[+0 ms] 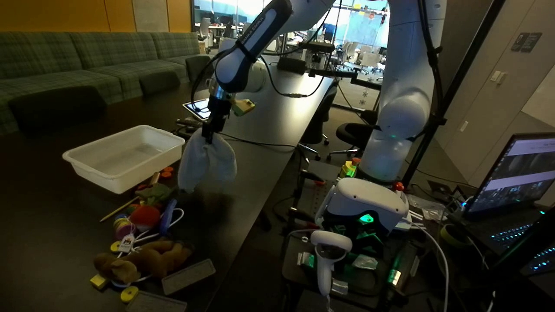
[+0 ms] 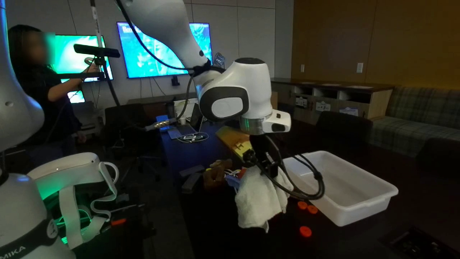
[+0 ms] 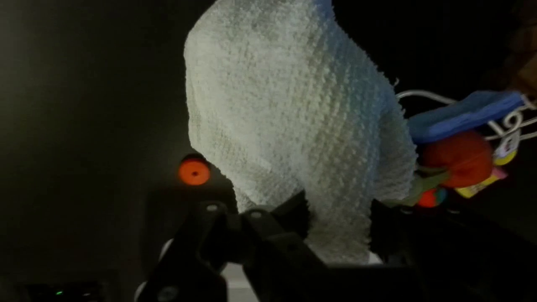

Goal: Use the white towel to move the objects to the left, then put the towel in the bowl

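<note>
Nearest us, in an exterior view, a brown stuffed toy (image 1: 154, 259) lies just beside a flat gray slab (image 1: 188, 276). Farther on, a red ball-like toy (image 1: 145, 216) sits beside a blue piece (image 1: 167, 218) with white loops. Beyond this heap, the gripper (image 1: 207, 137) hangs over the dark table (image 1: 256, 164), jaws clenched on the white towel (image 1: 194, 162), which drapes down in folds; we cannot tell whether its hem touches the table. Left of the towel stands a white tub (image 1: 145, 169), probably the task's bowl, with orange discs (image 1: 166, 175) near its wall. A plaid sofa (image 1: 104, 54) lines the far side.

We judge the step in hand to be the sweep. To do it well, we want the hem low, its broad face toward the discs, and a slow push toward the heap, which we take as the task's left, so nothing slips underneath. Afterwards, the towel should clear the tub's rim before release.
</note>
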Tool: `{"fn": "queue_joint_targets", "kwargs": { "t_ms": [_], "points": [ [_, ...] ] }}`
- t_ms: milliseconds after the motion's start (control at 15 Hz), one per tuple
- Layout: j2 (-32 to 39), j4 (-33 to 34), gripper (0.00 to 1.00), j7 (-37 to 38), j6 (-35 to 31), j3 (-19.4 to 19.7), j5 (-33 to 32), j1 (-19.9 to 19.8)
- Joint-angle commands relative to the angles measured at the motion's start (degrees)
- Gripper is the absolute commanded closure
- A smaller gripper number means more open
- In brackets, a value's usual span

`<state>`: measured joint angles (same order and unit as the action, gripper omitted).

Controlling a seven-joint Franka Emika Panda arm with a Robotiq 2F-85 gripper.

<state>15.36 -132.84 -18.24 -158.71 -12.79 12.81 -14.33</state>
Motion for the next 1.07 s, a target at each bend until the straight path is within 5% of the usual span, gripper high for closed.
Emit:
{"fn": "queue_joint_targets", "kwargs": {
  "t_ms": [0, 400, 733, 1000],
  "points": [
    [-1.47, 3.52, 0.84, -2.13, 0.4, 5.74, 0.41, -0.6],
    [7.78, 13.05, 0.84, 3.57, -5.7, 13.14, -5.49, 2.33],
    [22.31, 23.12, 0.85, 12.07, -12.33, 20.05, -14.32, 8.71],
    [32.86, 32.37, 0.85, 16.47, -14.06, 23.02, -15.07, 11.32]
  ]
}}
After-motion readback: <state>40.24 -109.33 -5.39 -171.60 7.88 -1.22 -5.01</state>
